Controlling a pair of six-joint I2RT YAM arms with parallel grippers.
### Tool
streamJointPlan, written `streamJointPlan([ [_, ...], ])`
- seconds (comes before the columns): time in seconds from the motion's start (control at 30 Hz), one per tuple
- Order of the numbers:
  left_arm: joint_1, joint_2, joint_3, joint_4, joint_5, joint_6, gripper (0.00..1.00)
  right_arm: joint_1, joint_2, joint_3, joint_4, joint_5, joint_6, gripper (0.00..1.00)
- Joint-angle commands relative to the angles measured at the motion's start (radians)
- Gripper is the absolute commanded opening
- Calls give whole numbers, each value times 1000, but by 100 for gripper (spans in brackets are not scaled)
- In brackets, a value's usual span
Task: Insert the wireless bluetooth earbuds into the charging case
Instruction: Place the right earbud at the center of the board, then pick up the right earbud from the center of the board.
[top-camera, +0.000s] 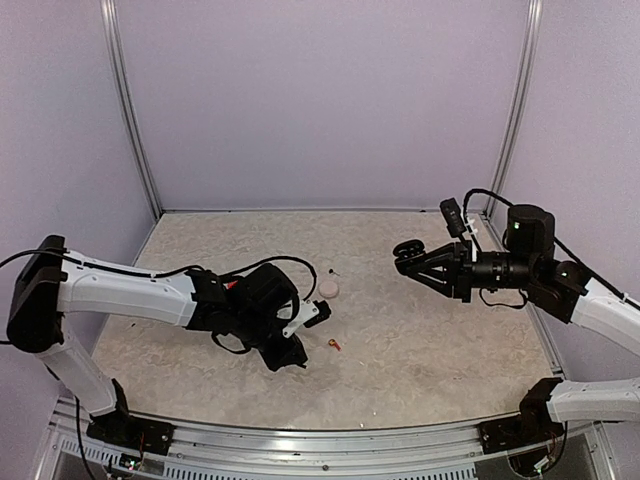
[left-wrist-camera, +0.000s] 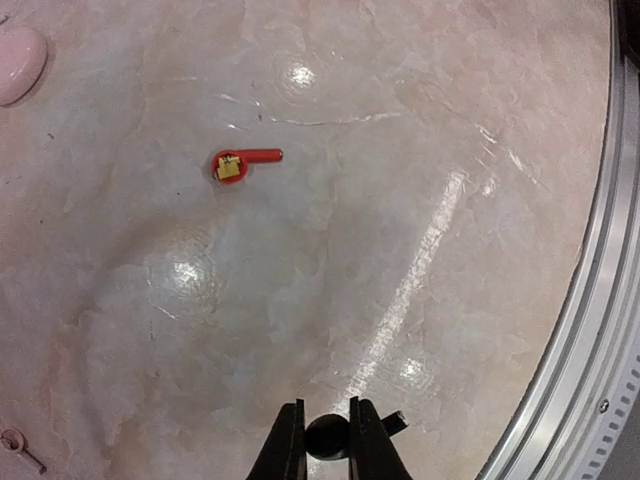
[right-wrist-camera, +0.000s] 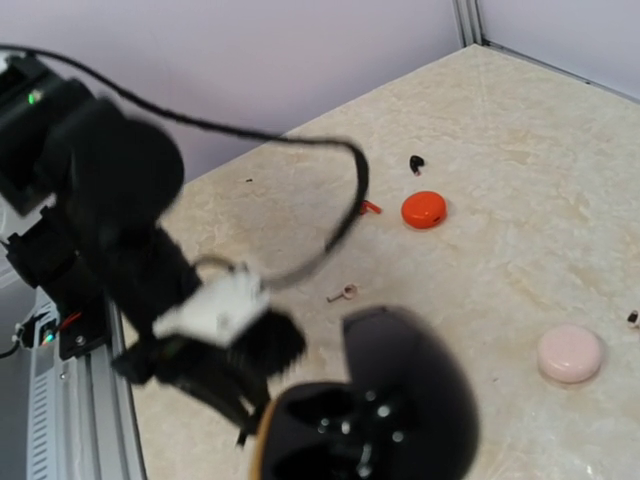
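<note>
Down close to the counter (top-camera: 420, 370), the left claw (left-wrist-camera: 327, 412) was closed on a black earbud (left-wrist-camera: 327, 438). The bud's round body was pinched between the 2 fingers (left-wrist-camera: 290, 445), and a short stub stuck out to the right past 1 of them. A red earbud (left-wrist-camera: 240, 163) lay flat on the counter well ahead of that claw and a little to its left, apart from everything else, its stem pointing right. Farther ahead and far to the left sat a pink case (left-wrist-camera: 15, 60), shut and cut off by the edge of the wrist view. A pale earbud (left-wrist-camera: 15, 440) lay level with the claw's fingers, well off to their left. A metal rail (left-wrist-camera: 590, 330) ran along the counter's edge to the claw's right.

The right claw (top-camera: 405, 258) was held up off the counter, well apart from the left one, and was closed on a black case (right-wrist-camera: 400, 390). The case's lid stood open, blurred and close to the wrist camera. Beyond that claw, an orange case (right-wrist-camera: 423, 209) rested shut on the counter with a loose black earbud (right-wrist-camera: 416, 162) just past it, not touching.
</note>
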Motion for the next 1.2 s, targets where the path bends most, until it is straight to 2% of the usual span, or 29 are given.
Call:
streamJointPlan([
  [0.0,-57,85,31,-88,-44,47,10,-8,5,13,35,-26,-5,0],
  [0.27,-97,190,85,-134,-115,158,12,-8,-8,10,24,-20,-3,0],
  [0.5,-99,175,98,-141,-148,135,35,-8,-15,9,16,-15,-5,0],
  [0.7,-96,93,98,-134,-192,73,41,-7,-8,9,24,-22,-5,0],
  [0.9,-100,29,157,-157,-140,-179,41,-7,-7,14,18,-17,-6,0],
  [1.07,-100,31,201,-241,-137,-532,37,-8,-6,23,7,-15,-9,0],
  [1.17,-102,43,187,-284,-79,-718,32,-7,-9,24,7,-16,-10,0],
])
